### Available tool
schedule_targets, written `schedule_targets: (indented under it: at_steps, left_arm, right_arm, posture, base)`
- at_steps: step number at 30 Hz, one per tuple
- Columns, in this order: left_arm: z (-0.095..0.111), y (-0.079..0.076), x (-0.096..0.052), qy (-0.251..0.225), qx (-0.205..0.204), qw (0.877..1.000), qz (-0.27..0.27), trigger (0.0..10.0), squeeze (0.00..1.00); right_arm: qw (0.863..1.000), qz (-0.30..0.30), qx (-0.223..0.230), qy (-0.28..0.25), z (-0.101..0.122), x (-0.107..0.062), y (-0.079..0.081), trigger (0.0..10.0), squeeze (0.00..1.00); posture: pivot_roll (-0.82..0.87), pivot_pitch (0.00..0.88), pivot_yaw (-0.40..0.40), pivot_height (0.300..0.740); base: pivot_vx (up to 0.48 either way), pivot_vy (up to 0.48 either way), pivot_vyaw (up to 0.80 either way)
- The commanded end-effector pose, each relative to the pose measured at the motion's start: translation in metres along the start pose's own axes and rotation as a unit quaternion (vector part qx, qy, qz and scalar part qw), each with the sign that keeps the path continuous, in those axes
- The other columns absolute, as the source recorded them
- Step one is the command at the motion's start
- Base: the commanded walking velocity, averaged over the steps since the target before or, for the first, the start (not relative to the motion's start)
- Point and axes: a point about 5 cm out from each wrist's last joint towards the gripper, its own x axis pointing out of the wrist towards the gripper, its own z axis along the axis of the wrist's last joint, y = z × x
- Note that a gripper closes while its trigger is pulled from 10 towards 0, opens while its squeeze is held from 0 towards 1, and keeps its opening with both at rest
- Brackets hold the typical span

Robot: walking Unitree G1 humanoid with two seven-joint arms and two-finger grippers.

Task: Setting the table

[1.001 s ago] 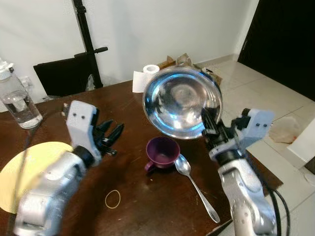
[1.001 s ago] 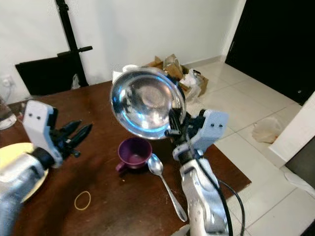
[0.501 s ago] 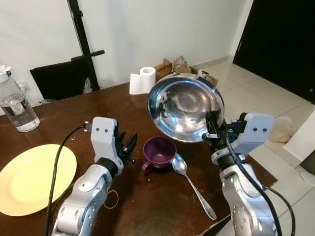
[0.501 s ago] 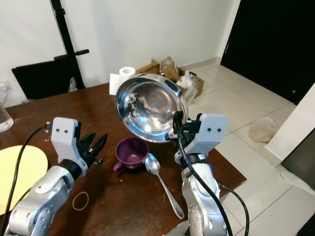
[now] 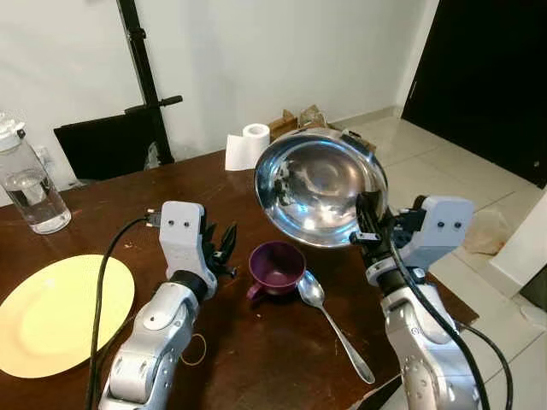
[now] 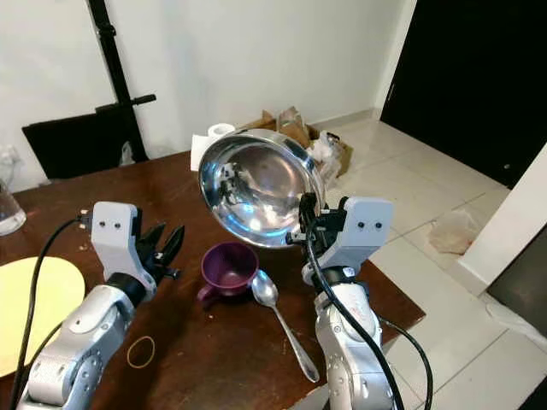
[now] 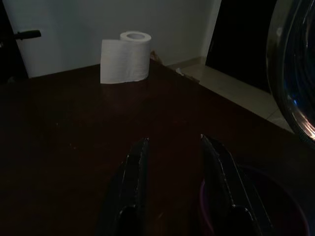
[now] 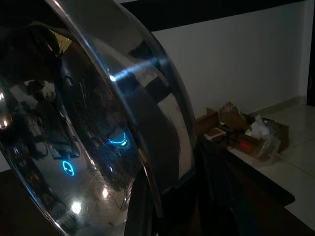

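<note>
Nearest the camera, a rubber band (image 5: 194, 349) lies flat on the dark wood tabletop (image 5: 256, 359), w/ the spoon (image 5: 332, 323) to its right, handle toward the near edge, bowl end up beside the purple cup (image 5: 276, 266). Right hand (image 5: 366, 224) is up in the air over the tabletop's right side, clamped on the rim of a big steel bowl (image 5: 319, 185), one finger inside the rim and one outside per the right wrist view; bowl is tilted so its shiny inside faces the camera, lifted clear, hanging above and just behind the cup and spoon. Left hand (image 5: 219, 250) sits low over the tabletop just left of the cup, fingers (image 7: 136, 177) spread apart, nothing between them; in the left wrist view the cup's rim shows right beside one finger, can't tell if touching. Yellow plate (image 5: 60, 312) lies flat at the left, well apart from the cup, w/ the left arm's black cable (image 5: 101, 290) crossing over its right edge. Further back-left, a clear water bottle (image 5: 28, 183) stands upright, partly filled. At the far edge, a roll of paper towel (image 5: 247, 146) stands on end. Beyond the tabletop: black stand pole (image 5: 145, 68) against the white wall, cardboard clutter (image 5: 301, 118) on the tile floor, dark doorway (image 5: 487, 77) at right.
</note>
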Motion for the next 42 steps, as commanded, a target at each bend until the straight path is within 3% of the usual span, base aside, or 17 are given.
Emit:
schedule_targets:
  at_steps: [1, 10, 42]
  left_arm:
    - [-0.0055, 0.0012, -0.0001, 0.008, 0.004, 1.000, 0.003, 10.0, 0.00]
    - [-0.0068, 0.0012, 0.0017, 0.004, 0.002, 1.000, 0.006, 10.0, 0.00]
    - [-0.0066, 0.0020, 0.0016, 0.002, 0.004, 1.000, 0.003, 10.0, 0.00]
  right_arm:
    - [1.000, 0.004, 0.006, -0.004, 0.0001, -0.0014, 0.0019, 10.0, 0.00]
    - [1.000, 0.005, 0.003, 0.002, -0.0012, -0.0022, 0.0005, 10.0, 0.00]
    - [1.000, 0.000, 0.006, 0.010, -0.0061, -0.0048, 0.0012, 10.0, 0.00]
  posture:
    - [-0.05, 0.019, 0.075, 0.740]
    - [-0.05, 0.016, 0.073, 0.740]
    - [-0.04, 0.032, 0.086, 0.740]
  base:
    - [0.000, 0.000, 0.00]
    - [0.000, 0.000, 0.00]
    - [-0.278, 0.000, 0.00]
